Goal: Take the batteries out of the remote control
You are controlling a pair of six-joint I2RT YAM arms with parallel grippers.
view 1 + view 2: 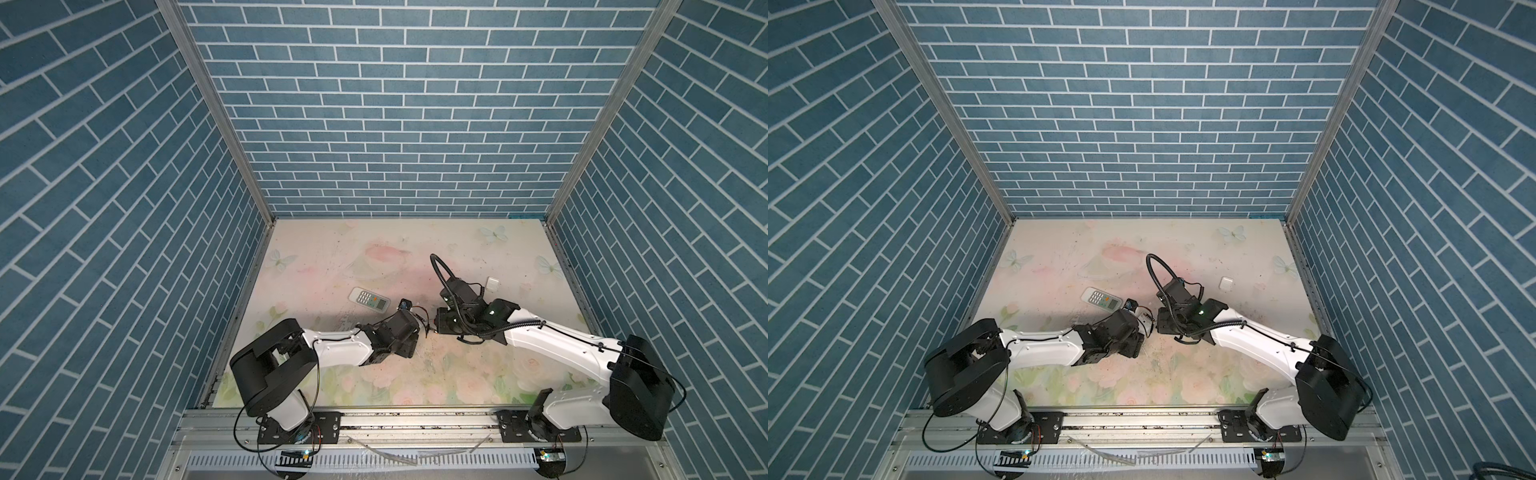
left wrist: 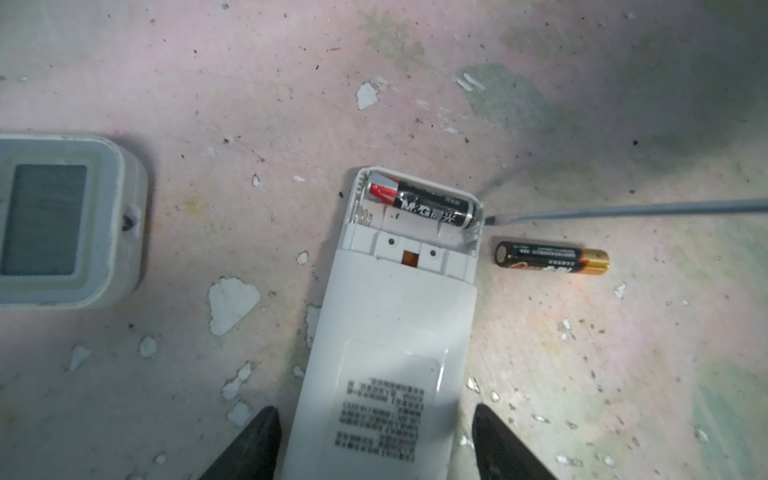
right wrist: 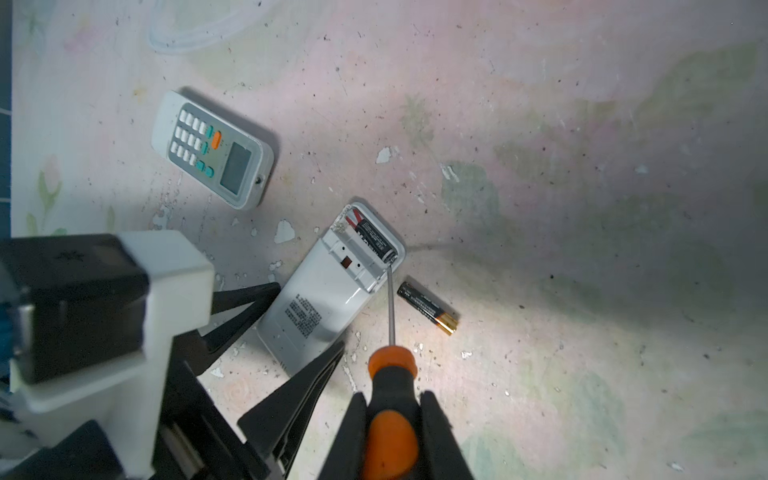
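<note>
Closest to the right wrist camera, the right tool (image 3: 390, 432) is clamped on the orange-and-black handle of a screwdriver (image 3: 392, 370). The screwdriver's tip sits at the corner of the open battery bay of a white remote (image 2: 390, 324), which lies face down on the table (image 2: 415, 62). A black-and-red battery (image 2: 419, 203) marked "M&G" lies in the bay. A gold-ended battery (image 2: 552, 259) lies on the table just beside the remote, its print too small to read, like the label on the remote's back. The left tool (image 2: 376, 415) has its fingers apart, one either side of the remote. A second remote (image 3: 212, 149) lies nearby, buttons up, and is cut off in the left wrist view. In both top views the arms hide the open bay.
</note>
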